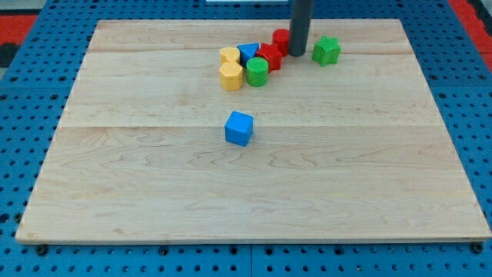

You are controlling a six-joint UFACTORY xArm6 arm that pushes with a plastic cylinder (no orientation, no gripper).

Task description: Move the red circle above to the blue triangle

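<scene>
A pale wooden board (254, 192) is shown lying on a blue perforated base (23, 85); no brand, label or legible writing can be made out on any surface. The dark rod descends from the view's top, and my tip (297, 54) is seen resting on the board near its 12 o'clock edge. No jaws are fitted to the rod, so a released or clenched state cannot be told.

The red circle (280, 39) is seen just at 10 o'clock of my tip, partly hidden behind the rod and apparently touching it. The blue triangle (247, 53) lies at 8 o'clock of the red circle, wedged within a tight cluster. In that cluster a second red block (269, 56), of unclear shape, is set at 3 o'clock of the blue triangle; a green cylinder (257, 71) is placed at 5 o'clock of it; two yellow blocks, one (229, 55) at 9 o'clock and one (231, 75) at 7 o'clock, close the cluster's left.

A green star-like block (326, 51) stands alone just at 3 o'clock of my tip. A blue cube (239, 128) is set apart near the board's centre.

The cluster is crowded toward the 12 o'clock edge, where little room is left. Broad open board is available from 3 through 6 to 9 o'clock.
</scene>
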